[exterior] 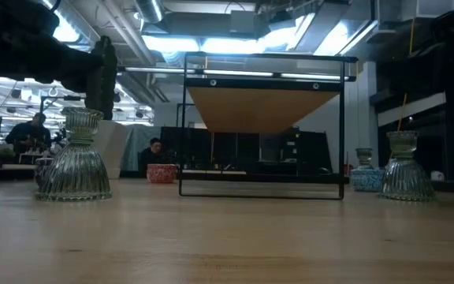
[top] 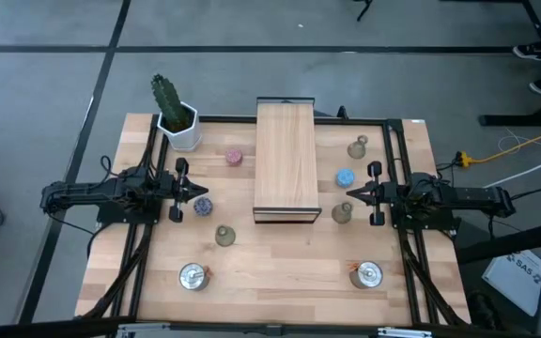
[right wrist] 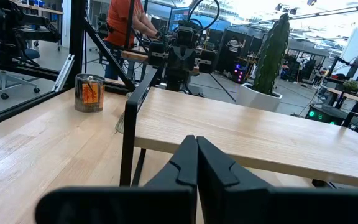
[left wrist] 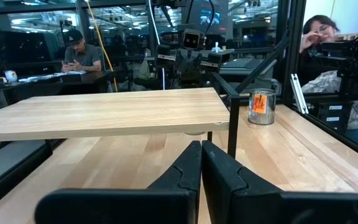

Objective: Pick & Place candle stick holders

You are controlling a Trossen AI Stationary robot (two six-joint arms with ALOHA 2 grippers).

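Note:
Eight holders stand on the wooden table. Pink (top: 234, 157), purple (top: 201, 204), olive (top: 224, 235) and silver (top: 193, 276) are on the left half. Olive (top: 358, 145), blue (top: 346, 177), olive (top: 342, 213) and silver (top: 367, 274) are on the right half. My left gripper (top: 203, 191) is shut and empty, left of the board, with the purple holder just on its near side. My right gripper (top: 350, 193) is shut and empty, right of the board, between the blue holder and the olive one. Both sets of shut fingers show in their wrist views, left (left wrist: 201, 155) and right (right wrist: 196, 152).
A long light wooden board (top: 286, 160) on a black frame (exterior: 184, 126) stands raised over the table's middle, between the two grippers. A cactus in a white pot (top: 175, 117) stands at the far left. Black rails run along both table sides. People sit in the room beyond.

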